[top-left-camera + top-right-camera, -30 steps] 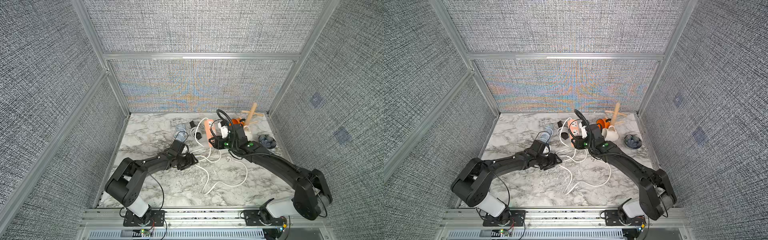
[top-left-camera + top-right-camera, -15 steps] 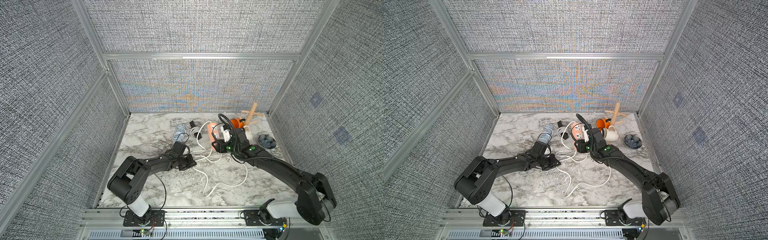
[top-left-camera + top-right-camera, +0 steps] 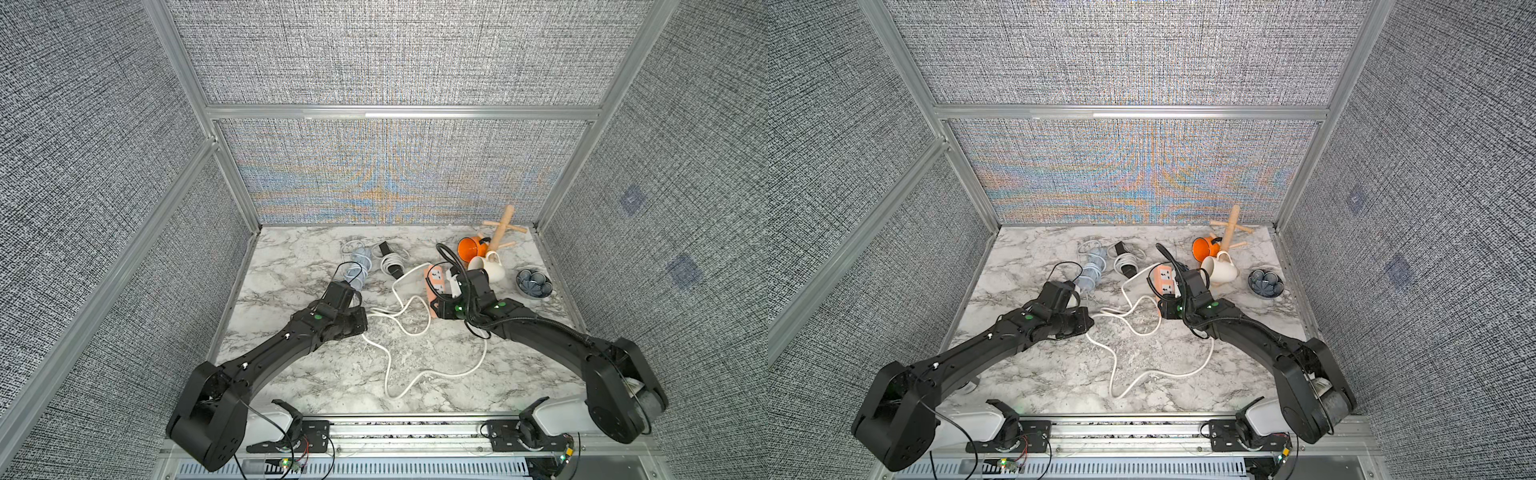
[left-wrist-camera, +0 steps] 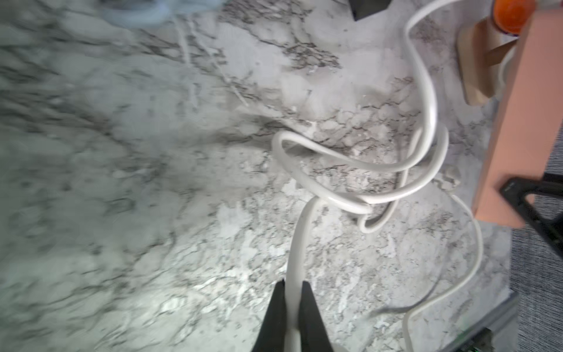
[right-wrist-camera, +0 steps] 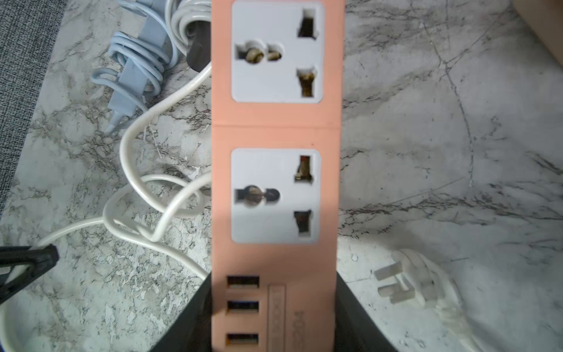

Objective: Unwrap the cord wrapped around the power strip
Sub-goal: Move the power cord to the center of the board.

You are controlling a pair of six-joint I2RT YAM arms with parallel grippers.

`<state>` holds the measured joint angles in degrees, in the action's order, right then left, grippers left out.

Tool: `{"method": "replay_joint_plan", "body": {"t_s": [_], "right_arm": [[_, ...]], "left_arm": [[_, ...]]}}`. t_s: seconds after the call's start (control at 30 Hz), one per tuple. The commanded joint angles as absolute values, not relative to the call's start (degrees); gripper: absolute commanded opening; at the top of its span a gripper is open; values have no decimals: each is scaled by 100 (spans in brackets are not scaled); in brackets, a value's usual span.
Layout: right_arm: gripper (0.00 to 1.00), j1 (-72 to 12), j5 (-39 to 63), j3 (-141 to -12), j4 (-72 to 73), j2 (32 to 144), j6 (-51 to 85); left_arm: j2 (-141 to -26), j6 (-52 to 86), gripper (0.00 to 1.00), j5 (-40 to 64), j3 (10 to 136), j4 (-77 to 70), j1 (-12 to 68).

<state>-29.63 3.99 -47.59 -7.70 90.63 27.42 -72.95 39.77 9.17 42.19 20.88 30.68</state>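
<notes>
A salmon-pink power strip (image 3: 434, 282) (image 3: 1163, 280) is held off the marble by my right gripper (image 5: 274, 283), which is shut on its USB end. No cord crosses the strip's socket face (image 5: 275, 128). The white cord (image 3: 409, 328) (image 3: 1133, 322) lies in loose loops between the arms, with a long tail running toward the table's front edge. My left gripper (image 4: 293, 283) (image 3: 365, 323) is shut on a stretch of this cord (image 4: 304, 231), low over the marble. The cord's white plug (image 5: 405, 283) lies on the table beside the strip.
At the back lie a light-blue strip wound with its cord (image 3: 357, 266) and a black one wound with white cord (image 3: 392, 264). At the back right are an orange mug (image 3: 471, 247), a cream mug (image 3: 488, 268), a wooden mug tree (image 3: 505, 226) and a grey-blue bowl (image 3: 534, 282).
My left gripper has shut on the white cord and drawn a little to the left. My right gripper has brought the power strip slightly lower and nearer the front.
</notes>
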Motion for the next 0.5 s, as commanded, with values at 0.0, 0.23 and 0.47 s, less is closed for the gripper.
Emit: {"method": "replay_joint_plan", "body": {"t_s": [0.0,0.23,0.47], "right_arm": [[0,-2968,48,-4749,-739,9215,2948],[0,-2962,71,-4457,-555,9642,3063],[0,-2910,-332,-4408,-803,9905,3168]], "left_arm": [[-7091,3524,0,341,4134,3038,2782],[-6782,3533,0,177,4010,3093,2569],[-6568,3487,0,-220,3951,3287,2114]]}}
